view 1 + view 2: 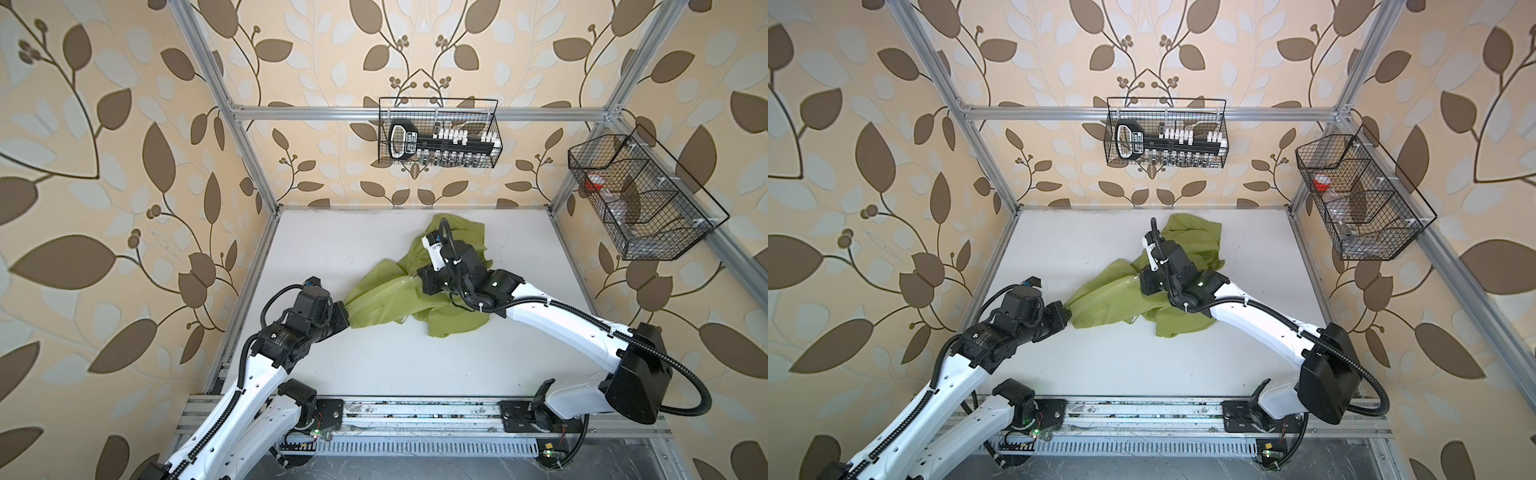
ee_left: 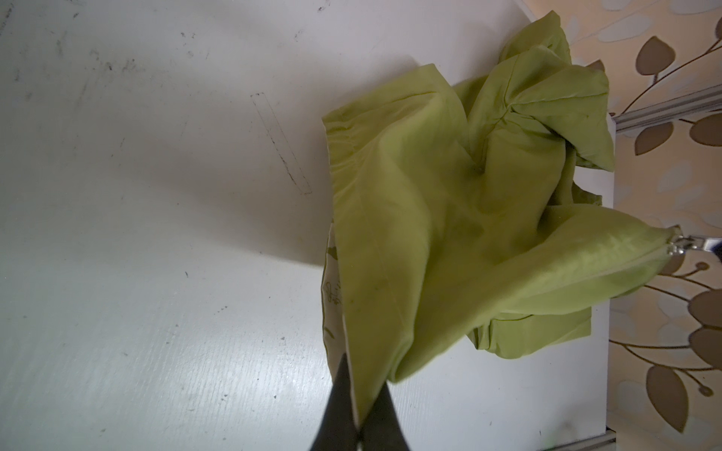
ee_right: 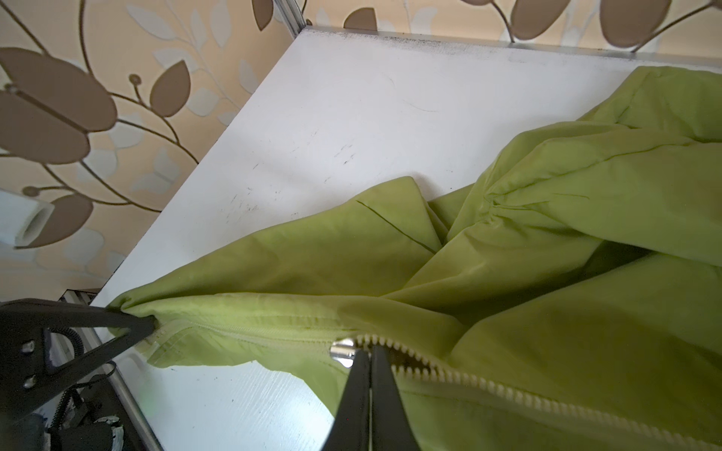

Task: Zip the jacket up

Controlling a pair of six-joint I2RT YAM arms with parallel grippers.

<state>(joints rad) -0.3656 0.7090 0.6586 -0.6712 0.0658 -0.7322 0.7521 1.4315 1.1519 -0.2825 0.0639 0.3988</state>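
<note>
Both claws are clenched right now, lol. My left claw (image 1: 346, 312) is pinched tight on one end of the jacket (image 1: 395, 297), close to the left edge of the bench (image 1: 374, 365). In the left wrist view you can see the green fabric squeezed between its fingers, with a strip of white doodled lining (image 2: 332, 296) peeking out beside them.

My right claw (image 3: 369, 351) is clamped on the small metal zipper pull (image 3: 342, 348), roughly over the middle of the bench. The zipper (image 3: 254, 330) looks closed along the stretch from my left claw up to the pull. Past the pull, the pale teeth lie loose and unjoined.

The rest of the jacket is a crumpled lime-green heap on the bench. It sprawls from the middle toward the back edge, partly hidden under my right arm in both top views.
</note>
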